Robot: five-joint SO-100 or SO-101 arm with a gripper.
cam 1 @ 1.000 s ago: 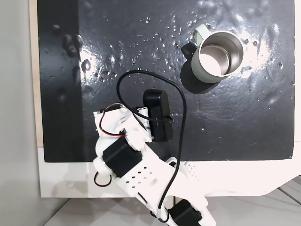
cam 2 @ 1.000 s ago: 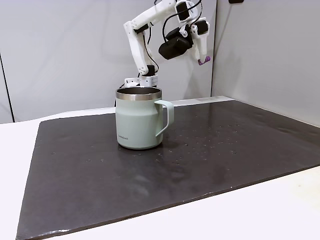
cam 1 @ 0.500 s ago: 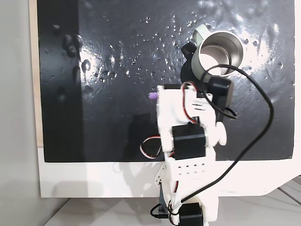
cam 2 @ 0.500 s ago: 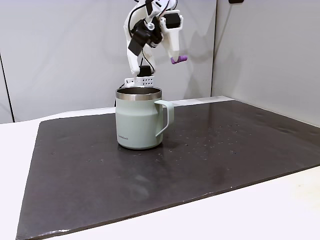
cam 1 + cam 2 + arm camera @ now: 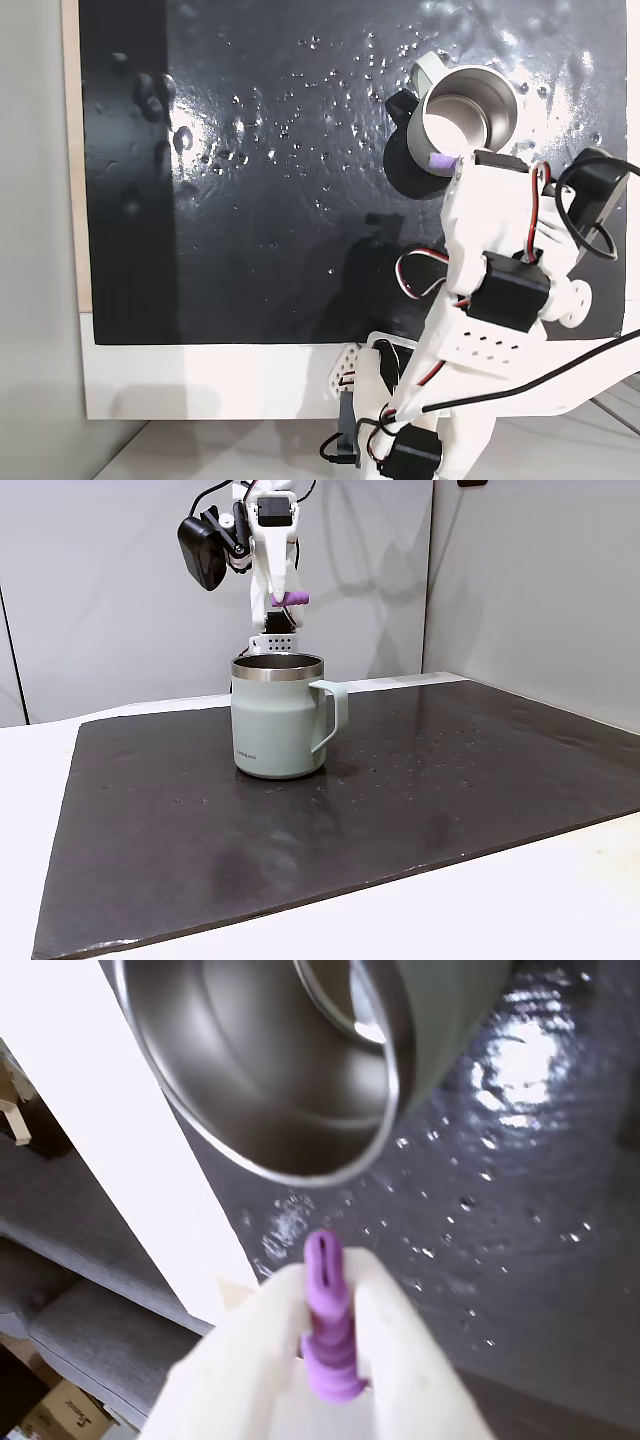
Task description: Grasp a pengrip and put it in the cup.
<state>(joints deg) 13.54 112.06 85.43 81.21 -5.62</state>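
I see the pincer (image 5: 325,1305) pinching the pengrip (image 5: 328,1325) between its two white fingers (image 5: 395,1350), the purple ribbed piece sticking out past the tips. In a fixed view the pengrip (image 5: 291,599) hangs in the air above the cup (image 5: 278,720), clear of the rim. In a fixed view from above, the pengrip (image 5: 441,160) sits at the near edge of the cup (image 5: 465,118), just over the steel rim. The cup stands upright on the dark wet-looking mat (image 5: 430,780) on the white bench (image 5: 560,900), handle toward the right in the side fixed view. Wrist view shows the steel inside of the cup (image 5: 270,1060) just ahead of the pengrip.
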